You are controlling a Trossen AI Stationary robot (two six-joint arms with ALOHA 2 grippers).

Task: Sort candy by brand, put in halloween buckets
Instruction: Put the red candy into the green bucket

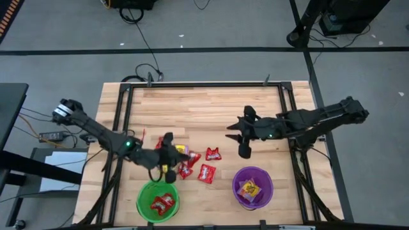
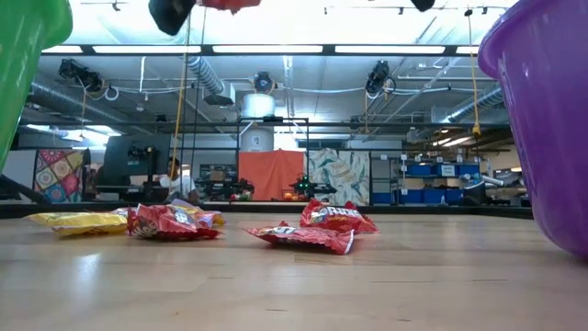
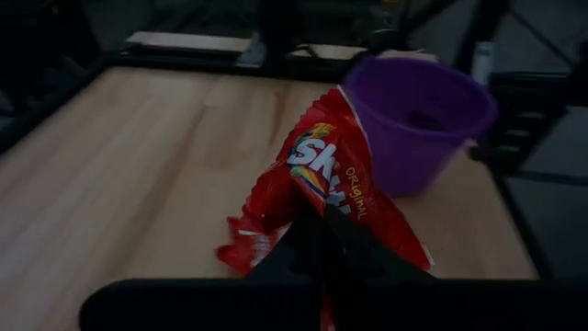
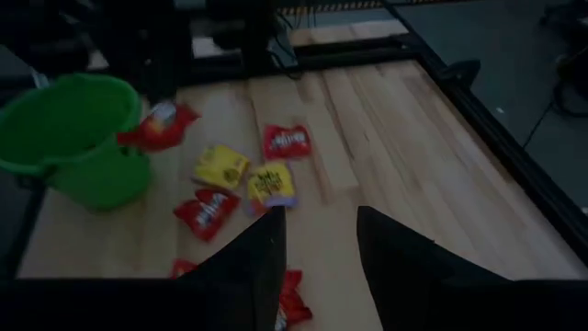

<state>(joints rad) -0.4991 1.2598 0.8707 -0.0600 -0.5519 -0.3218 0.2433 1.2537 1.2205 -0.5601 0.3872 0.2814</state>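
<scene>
Already the left gripper [image 1: 167, 171] is clamped on a red packet [image 3: 333, 180], hanging above the candy on the table, beyond the green bucket [image 1: 158, 201] (it dangles lengthwise, crinkled and glossy with pale print). Right gripper [image 1: 244, 152] waits part-open, empty, beyond the purple bucket [image 1: 253, 186].

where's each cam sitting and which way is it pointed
High: overhead, straight down on the table; both arms show.
Low: table height, level toward the room; purple bucket close by, arm parts at the top.
Left wrist: past the left gripper, shut on a red candy packet.
Right wrist: past the open right gripper toward the green bucket.
Shared: both wrist views show that red packet.
</scene>
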